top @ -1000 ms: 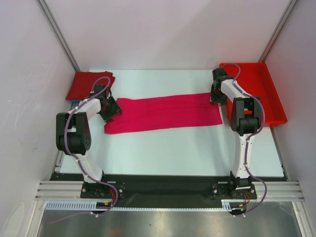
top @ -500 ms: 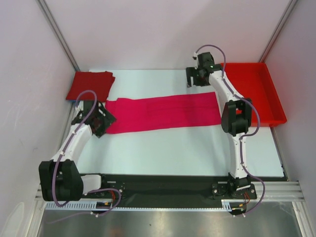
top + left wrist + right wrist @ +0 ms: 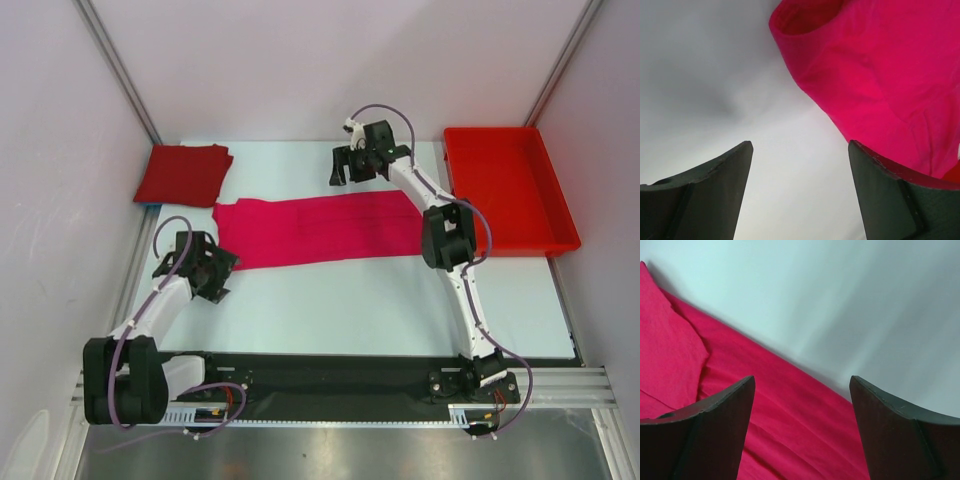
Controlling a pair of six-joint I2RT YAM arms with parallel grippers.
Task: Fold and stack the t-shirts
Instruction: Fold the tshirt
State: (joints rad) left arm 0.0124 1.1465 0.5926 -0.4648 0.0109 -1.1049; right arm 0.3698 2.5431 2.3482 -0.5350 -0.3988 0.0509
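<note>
The magenta-pink t-shirt point(image 3: 325, 228) lies folded into a long flat strip across the middle of the table. The crimson t-shirt point(image 3: 184, 172) lies folded at the back left corner. My left gripper point(image 3: 218, 268) is open and empty, over bare table just off the strip's near left end. In the left wrist view point(image 3: 800, 145) the pink cloth point(image 3: 875, 75) shows at upper right. My right gripper point(image 3: 340, 175) is open and empty above the strip's far edge, near its middle. In the right wrist view point(image 3: 802, 380) the cloth point(image 3: 765, 425) lies under the fingers.
A rigid red plastic tray point(image 3: 552, 200) stands at the back right, beside the strip's right end. White walls and metal posts close in the back and sides. The black base rail point(image 3: 330, 375) runs along the near edge.
My right gripper has swept left along the far edge, from the strip's right end to near its middle. My left gripper has drawn back toward me, off the strip's left end.
</note>
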